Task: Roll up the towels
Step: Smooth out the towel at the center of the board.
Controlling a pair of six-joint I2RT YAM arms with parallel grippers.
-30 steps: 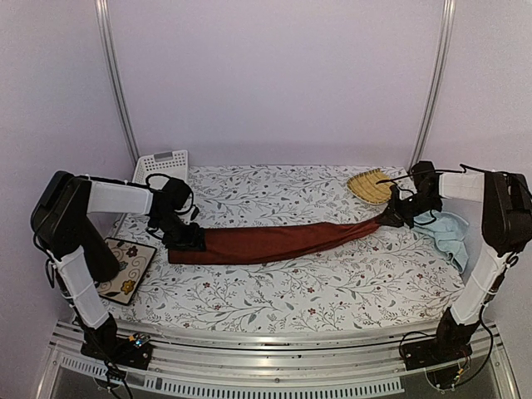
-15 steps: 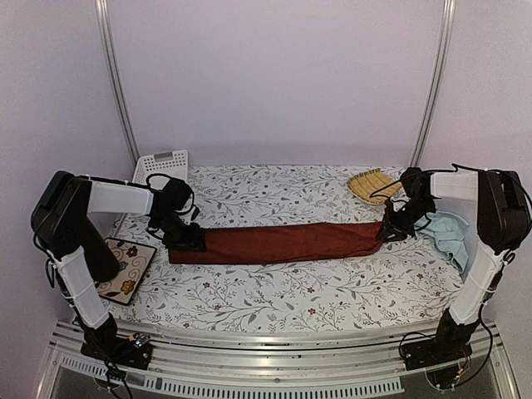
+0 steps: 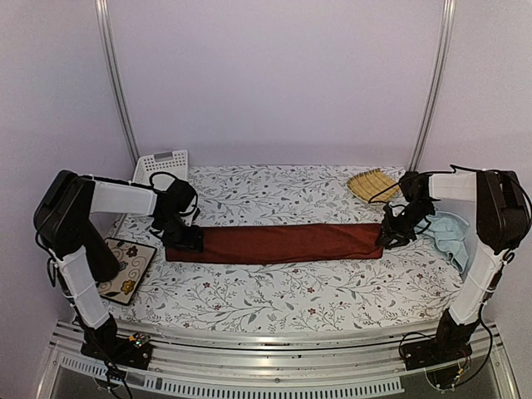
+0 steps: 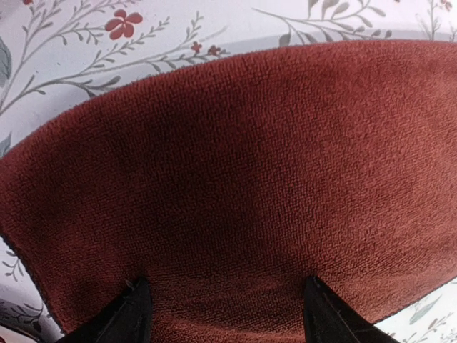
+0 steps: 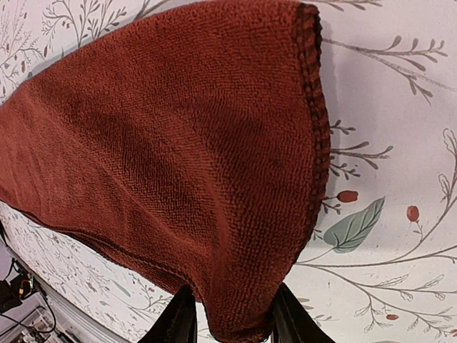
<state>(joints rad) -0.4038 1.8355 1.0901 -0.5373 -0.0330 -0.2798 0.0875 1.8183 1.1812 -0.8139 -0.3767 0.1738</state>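
Rust-red towel [image 3: 287,243] stretched flat from 9 to 3 o'clock on the floral tablecloth [image 3: 291,291]. Its 3 o'clock corner loose between the opening jaws of the right gripper [image 3: 389,237]; its 9 o'clock end between the spread jaws of the left gripper [image 3: 184,241]. Both arms low, wrists angled down. Light blue towel [image 3: 449,233] crumpled, partly hidden behind the right arm.

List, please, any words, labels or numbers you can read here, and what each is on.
None can be read. A grey patch on the white basket may be a label, but it is too small and blurred. The red towel, tablecloth and flowered tile show no writing.
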